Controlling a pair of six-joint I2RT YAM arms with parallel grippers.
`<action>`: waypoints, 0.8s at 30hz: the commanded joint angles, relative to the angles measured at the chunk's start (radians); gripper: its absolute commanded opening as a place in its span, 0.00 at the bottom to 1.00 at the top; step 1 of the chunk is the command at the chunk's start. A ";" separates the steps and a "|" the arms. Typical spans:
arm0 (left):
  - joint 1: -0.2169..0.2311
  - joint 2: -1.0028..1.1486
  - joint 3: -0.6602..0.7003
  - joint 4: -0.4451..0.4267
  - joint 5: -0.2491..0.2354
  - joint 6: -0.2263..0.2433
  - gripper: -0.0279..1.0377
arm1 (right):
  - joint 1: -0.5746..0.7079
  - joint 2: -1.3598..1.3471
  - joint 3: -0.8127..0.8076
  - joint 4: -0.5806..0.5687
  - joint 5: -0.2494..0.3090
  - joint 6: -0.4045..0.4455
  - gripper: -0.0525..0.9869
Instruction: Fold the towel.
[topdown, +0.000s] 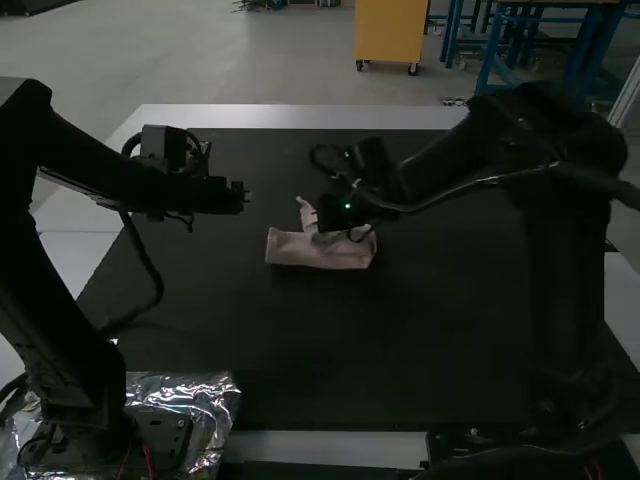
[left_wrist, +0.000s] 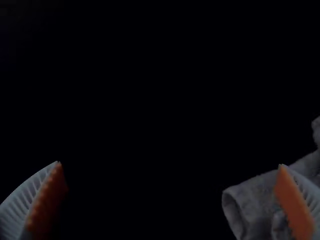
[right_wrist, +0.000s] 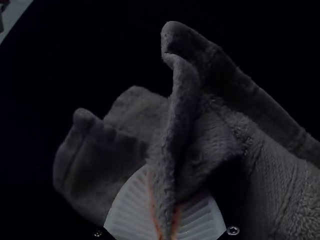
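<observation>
The towel lies folded into a short bundle mid-table, with a piece standing up at its far side. Over its right half is the right gripper. In the right wrist view the right gripper is shut on a raised fold of the towel, other layers spreading to both sides. The left gripper hangs to the left of the towel, beyond its far edge. Seen from its own wrist, the left gripper stands wide open with nothing between its fingers, a rolled end of the towel behind one finger.
The dark table mat has a pale border. Crumpled silver foil lies around the left arm's base. The right arm reaches across the table's right half.
</observation>
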 joint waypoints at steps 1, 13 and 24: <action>0.023 0.008 0.011 0.010 -0.013 0.014 0.94 | 0.034 0.023 0.053 0.007 0.002 0.015 0.03; 0.078 0.008 0.014 0.019 -0.013 0.025 0.94 | 0.085 -0.024 0.100 -0.065 -0.026 0.010 0.69; 0.066 0.008 0.011 0.038 -0.026 0.022 0.94 | -0.003 -0.149 -0.084 0.104 -0.024 0.021 0.03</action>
